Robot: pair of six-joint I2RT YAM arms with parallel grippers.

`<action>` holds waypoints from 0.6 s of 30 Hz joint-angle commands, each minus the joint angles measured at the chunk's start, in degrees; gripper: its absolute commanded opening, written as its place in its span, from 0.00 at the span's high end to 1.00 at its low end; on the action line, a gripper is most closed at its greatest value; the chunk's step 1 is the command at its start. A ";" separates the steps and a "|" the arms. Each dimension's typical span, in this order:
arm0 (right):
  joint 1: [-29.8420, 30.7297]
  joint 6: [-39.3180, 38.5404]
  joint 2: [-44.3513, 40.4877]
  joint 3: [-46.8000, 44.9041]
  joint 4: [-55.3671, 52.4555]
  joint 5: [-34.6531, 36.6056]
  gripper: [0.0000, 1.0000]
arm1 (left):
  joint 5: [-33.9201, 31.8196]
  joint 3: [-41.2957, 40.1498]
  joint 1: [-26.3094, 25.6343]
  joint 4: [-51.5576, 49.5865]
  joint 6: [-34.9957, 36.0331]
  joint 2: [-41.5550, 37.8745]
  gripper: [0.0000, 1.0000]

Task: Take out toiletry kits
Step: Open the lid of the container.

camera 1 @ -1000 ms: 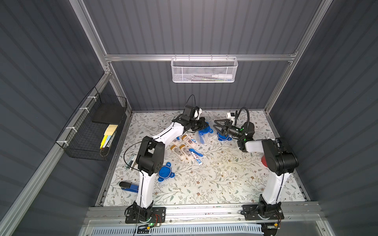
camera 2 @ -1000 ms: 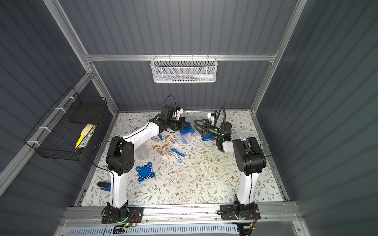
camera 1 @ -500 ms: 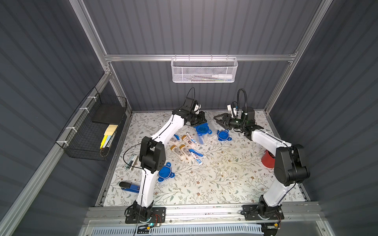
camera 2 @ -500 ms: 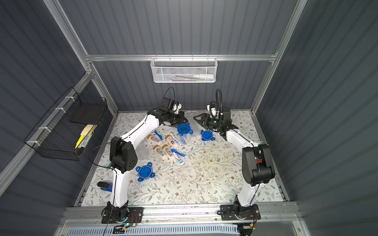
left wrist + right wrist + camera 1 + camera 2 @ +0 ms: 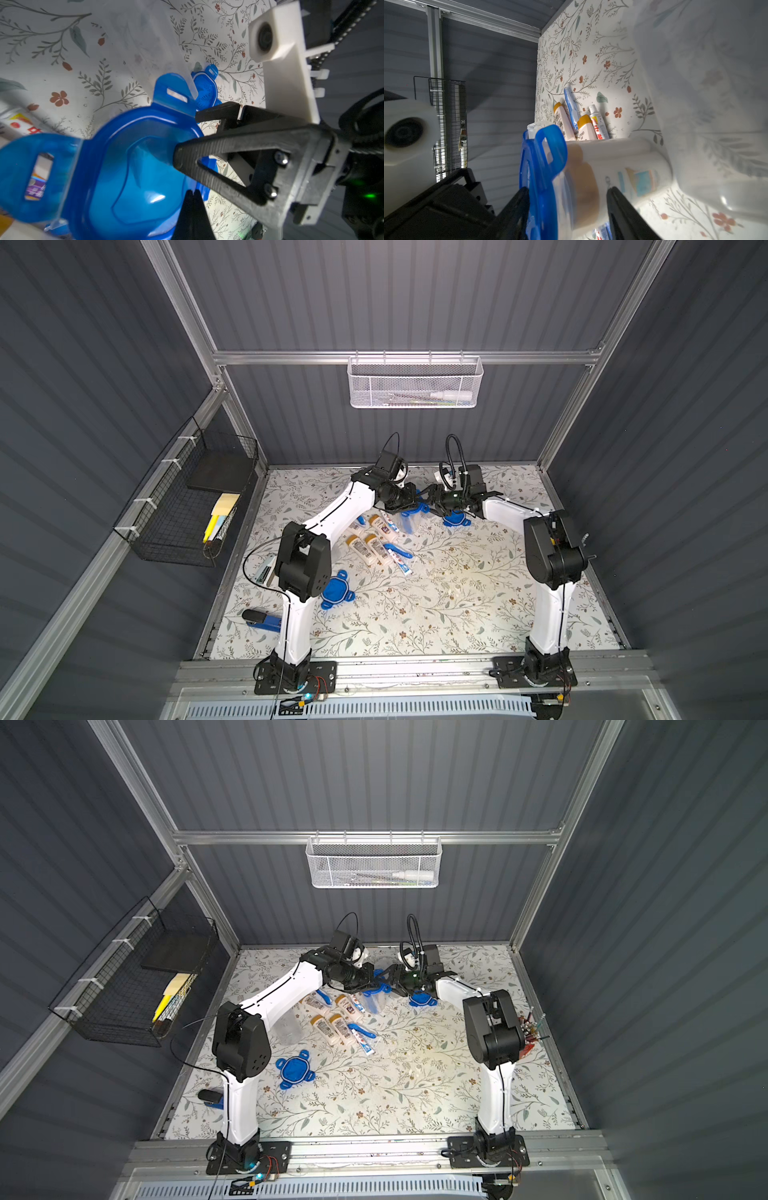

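Observation:
A clear jar (image 5: 409,523) with a blue clip lid (image 5: 128,166) lies tilted at the back middle of the mat. Inside it I see a white bottle with a tan cap (image 5: 623,172). My left gripper (image 5: 193,193) is shut, its tips meeting on the lid's rim. My right gripper (image 5: 568,197) is open, its fingers straddling the lid and the jar's mouth. Toiletry kits lie loose on the mat in both top views: bottles (image 5: 382,526) (image 5: 340,1025), a toothpaste tube (image 5: 399,562) and a blue toothbrush (image 5: 571,106).
A loose blue lid (image 5: 336,589) lies by the left arm, another (image 5: 455,519) under the right gripper. An empty clear jar (image 5: 286,1029) lies beside the left arm. A red cup of pens (image 5: 528,1036) stands at the right edge. A black wire basket (image 5: 195,506) hangs left, a white one (image 5: 415,383) on the back wall.
The right arm has folded its elbow back in, and its gripper has closed in on the jar's lid. The left gripper has stayed shut at the lid.

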 commanded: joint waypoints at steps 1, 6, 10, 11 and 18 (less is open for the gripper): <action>-0.10 4.08 0.55 -0.18 8.08 -2.18 0.38 | -2.08 -1.28 0.65 -2.23 0.96 1.84 1.00; -0.27 7.86 2.02 0.91 13.54 -2.46 0.38 | -1.51 -1.29 0.83 -2.06 1.04 2.59 1.00; -0.58 13.70 4.93 2.39 19.81 -4.62 0.40 | -1.19 -1.91 0.96 -1.96 1.18 2.75 1.00; -0.71 15.37 5.52 2.31 22.06 -5.00 0.40 | -1.06 -2.22 1.01 -1.89 1.21 2.64 1.00; -0.97 21.21 6.36 1.87 29.54 -6.71 0.45 | -0.32 -2.89 1.62 -1.44 1.24 3.16 1.00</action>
